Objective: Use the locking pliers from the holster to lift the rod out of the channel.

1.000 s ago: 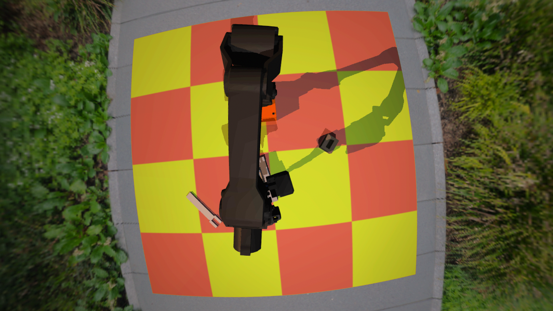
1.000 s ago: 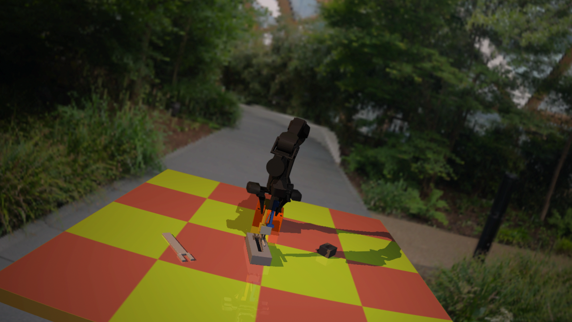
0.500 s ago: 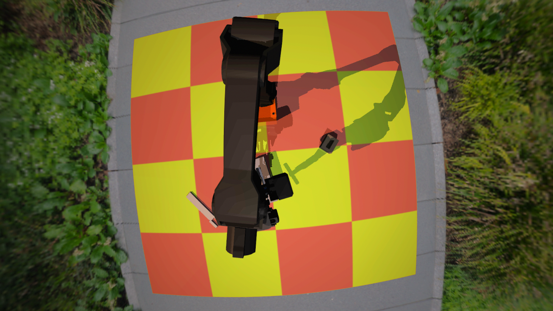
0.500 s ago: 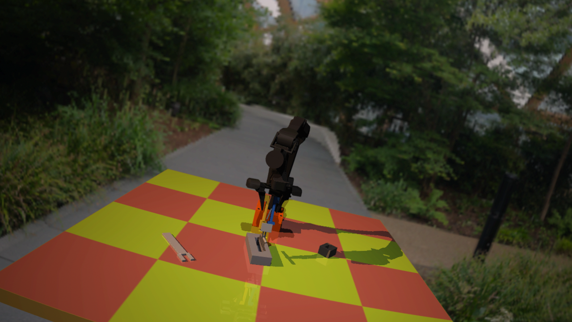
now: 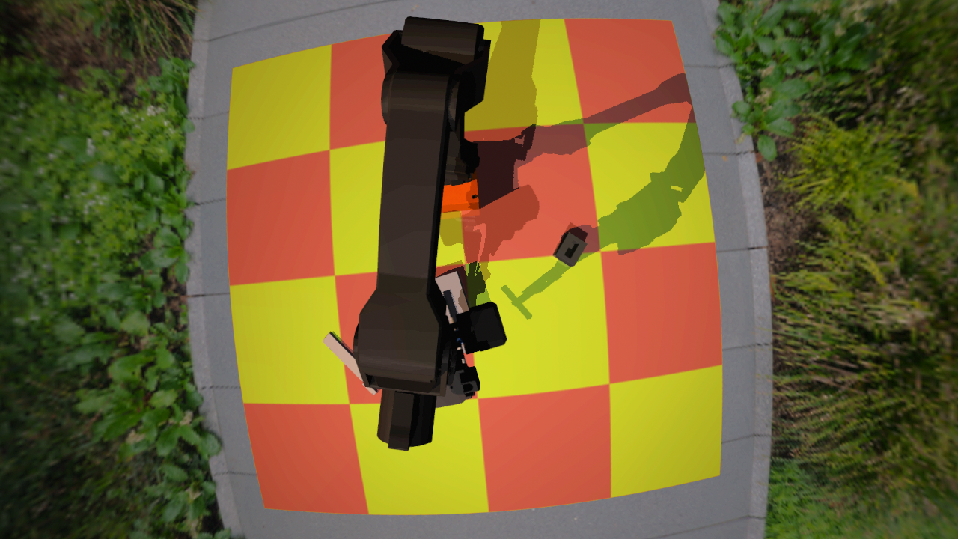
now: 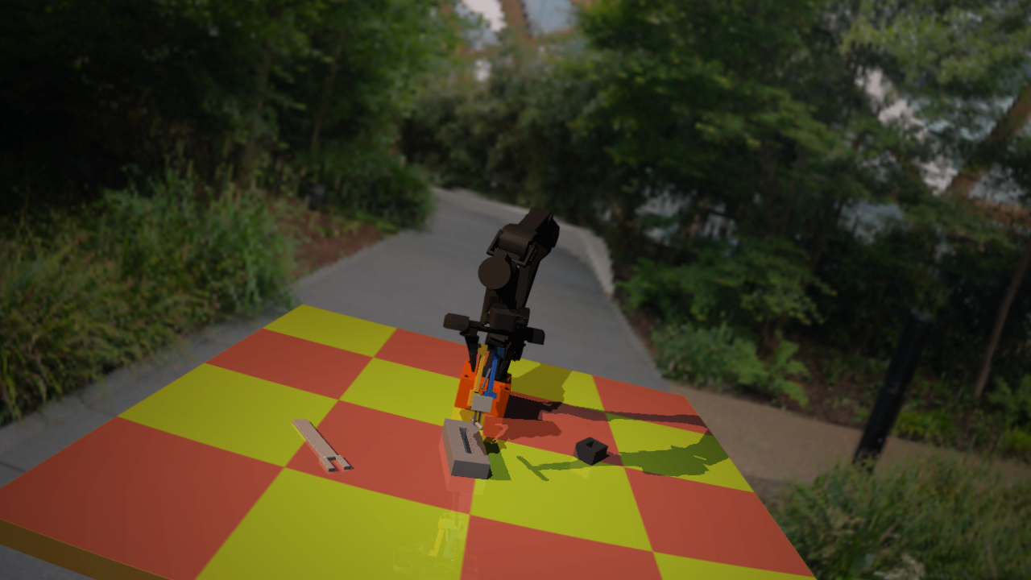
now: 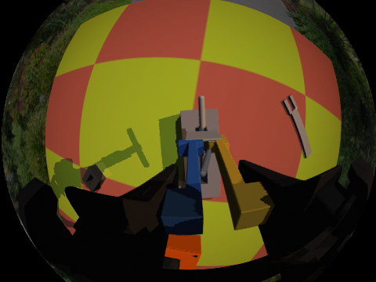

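From the outside view, you see a pale forked strip [image 5: 343, 353] [image 6: 312, 440] [image 7: 300, 131] lying flat, then the grooved block [image 6: 469, 466] [image 7: 189, 119]. Above it, your claw [image 6: 491, 354] [image 7: 209, 168] squeezes the pliers [image 6: 482, 402] [image 7: 208, 135], with the rod [image 6: 477, 422] [image 7: 201, 111] out of the groove at their tip. Right of them sits a small black box [image 5: 561, 248] [image 6: 590, 452] [image 7: 93, 178].

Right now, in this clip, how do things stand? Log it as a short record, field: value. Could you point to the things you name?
gripper [image 5: 462, 352] [image 6: 491, 353] [image 7: 209, 168]: shut on the pliers' blue and yellow handles
pliers [image 6: 481, 402] [image 7: 207, 135]: out of the holster, head down, above the block
rod [image 6: 478, 425] [image 7: 202, 113]: crosswise at the pliers' jaws, out of the channel
block [image 5: 453, 284] [image 6: 468, 467] [image 7: 188, 121]: on the checkered top, below the rod
holster [image 5: 570, 245] [image 6: 592, 452] [image 7: 94, 178]: apart from the block, pliers gone from it
forked bar [image 5: 344, 358] [image 6: 315, 440] [image 7: 301, 133]: lying flat, apart from the block
lock click: cannot tell
lift height reached: cannot tell
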You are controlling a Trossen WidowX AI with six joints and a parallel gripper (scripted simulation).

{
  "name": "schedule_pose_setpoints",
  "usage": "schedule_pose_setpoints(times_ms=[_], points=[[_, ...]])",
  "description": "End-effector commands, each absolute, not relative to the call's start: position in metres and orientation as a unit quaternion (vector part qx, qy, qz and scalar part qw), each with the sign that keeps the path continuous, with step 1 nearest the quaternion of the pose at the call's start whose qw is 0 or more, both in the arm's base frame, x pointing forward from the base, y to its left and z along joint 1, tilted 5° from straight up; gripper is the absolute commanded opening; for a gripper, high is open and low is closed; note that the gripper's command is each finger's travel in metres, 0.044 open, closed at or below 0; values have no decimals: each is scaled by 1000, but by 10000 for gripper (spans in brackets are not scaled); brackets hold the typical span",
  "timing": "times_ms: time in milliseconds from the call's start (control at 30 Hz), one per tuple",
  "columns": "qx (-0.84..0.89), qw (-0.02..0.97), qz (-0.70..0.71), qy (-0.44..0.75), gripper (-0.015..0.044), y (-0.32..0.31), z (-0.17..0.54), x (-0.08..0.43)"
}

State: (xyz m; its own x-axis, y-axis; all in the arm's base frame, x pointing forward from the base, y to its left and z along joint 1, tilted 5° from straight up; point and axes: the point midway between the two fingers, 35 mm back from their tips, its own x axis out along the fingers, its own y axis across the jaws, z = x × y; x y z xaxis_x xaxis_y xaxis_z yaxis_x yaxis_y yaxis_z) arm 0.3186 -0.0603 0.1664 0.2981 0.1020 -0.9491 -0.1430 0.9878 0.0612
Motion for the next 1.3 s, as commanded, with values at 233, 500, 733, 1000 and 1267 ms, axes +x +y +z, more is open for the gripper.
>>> schedule_pose_setpoints(times_ms=[233,500,733,1000,1267], points=[[-21,834,78,546,110,-63,189,323],[-21,847,78,526,110,-65,200,325],[-22,858,78,508,110,-67,209,326],[-22,860,78,504,110,-67,211,326],[-22,860,78,504,110,-67,211,326]])
